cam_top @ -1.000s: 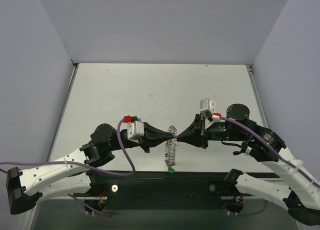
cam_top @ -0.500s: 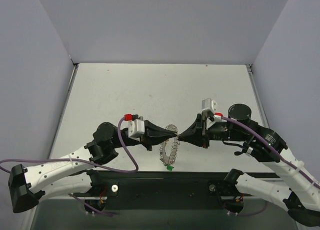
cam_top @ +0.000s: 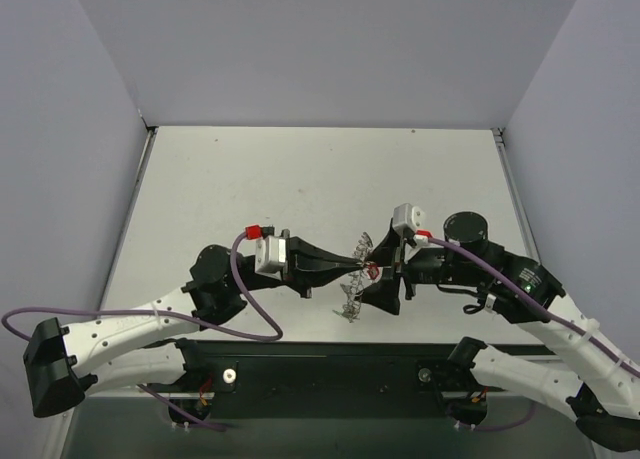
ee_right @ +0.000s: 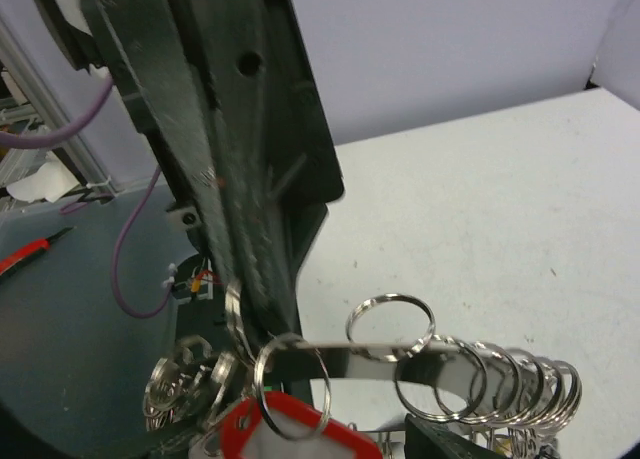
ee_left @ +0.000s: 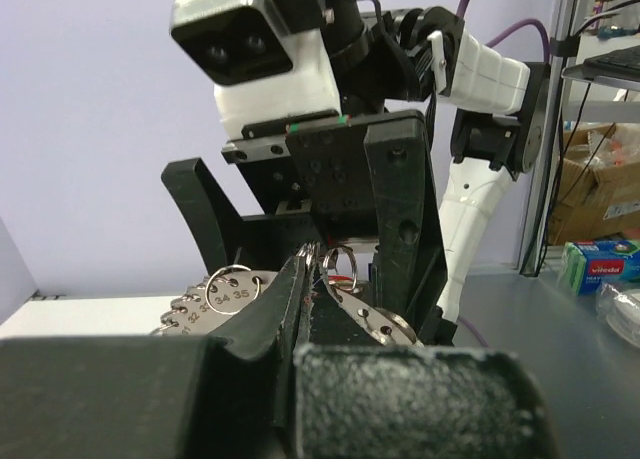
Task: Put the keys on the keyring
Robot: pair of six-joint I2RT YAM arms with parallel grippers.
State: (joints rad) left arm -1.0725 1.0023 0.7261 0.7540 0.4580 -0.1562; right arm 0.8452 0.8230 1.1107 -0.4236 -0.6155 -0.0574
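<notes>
Everything happens above the desk, close to its near edge and roughly midway between its left and right edges. My left gripper reaches in from the left side and my right gripper from the right, and their tips nearly meet.

My left fingers are pressed together with no gap, pinching the keyring at one end of its metal band. In the right wrist view the band runs out from that pinch toward the right, carrying its row of small loops. From above, the rest of the ring droops toward the near edge. A few numbered tabs on it show in my left wrist view. My right fingers stand apart, one on either side of the spot where my left fingers pinch, and I cannot see them gripping anything.

I judge the job to be past its first threading, with most of it left to do. One key I can find is the one with the red tag, hanging just under the band beside my left fingertips. Its small split ring crosses the end of the band, but I cannot tell whether it is truly hooked on or only lying against it. Apart from a green-tagged one already hanging on the ring, I can pick out no other keys in any view, so those have yet to be found and added.
</notes>
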